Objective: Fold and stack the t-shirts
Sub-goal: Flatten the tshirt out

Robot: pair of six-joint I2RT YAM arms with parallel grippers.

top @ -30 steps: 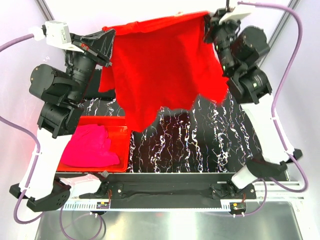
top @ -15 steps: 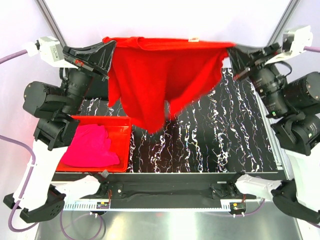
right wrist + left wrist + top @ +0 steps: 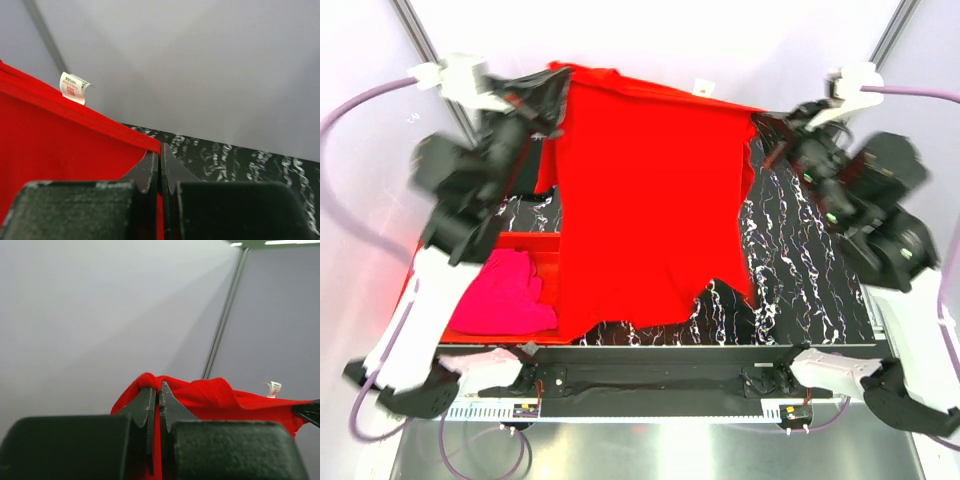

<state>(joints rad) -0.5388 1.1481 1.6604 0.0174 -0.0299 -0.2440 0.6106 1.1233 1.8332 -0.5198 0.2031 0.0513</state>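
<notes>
Two arms: we see both raised over the black marbled table (image 3: pixel 800 270), with a bright red t-shirt (image 3: pixel 650 200) strung between them.
Left gripper (image 3: pixel 158 390): jaws pressed together on a bunched fold of red cloth at the shirt's upper left corner, as our left wrist view shows.
Right gripper (image 3: pixel 160 152): jaws pinched tight on the hemmed top edge at the shirt's upper right corner, with no gap between the tips.
Red t-shirt: hangs in the air as a broad sheet from its two held corners. The top edge slopes down from left to right in our overhead view.
Lower edge: uneven. From above it covers the middle of the table and the right side of the bin, and we cannot tell whether it touches either.
Tag (image 3: pixel 74 87): a small white label standing up from the top edge, between the two grippers and nearer the right one.
Magenta pink t-shirt (image 3: pixel 505 295): lies crumpled in the red plastic bin (image 3: pixel 525 240) at the table's left side, below the left arm and well apart from both grippers.
Sharpness: we see the left arm blurred in the overhead view, and the right arm is blurred too.
</notes>
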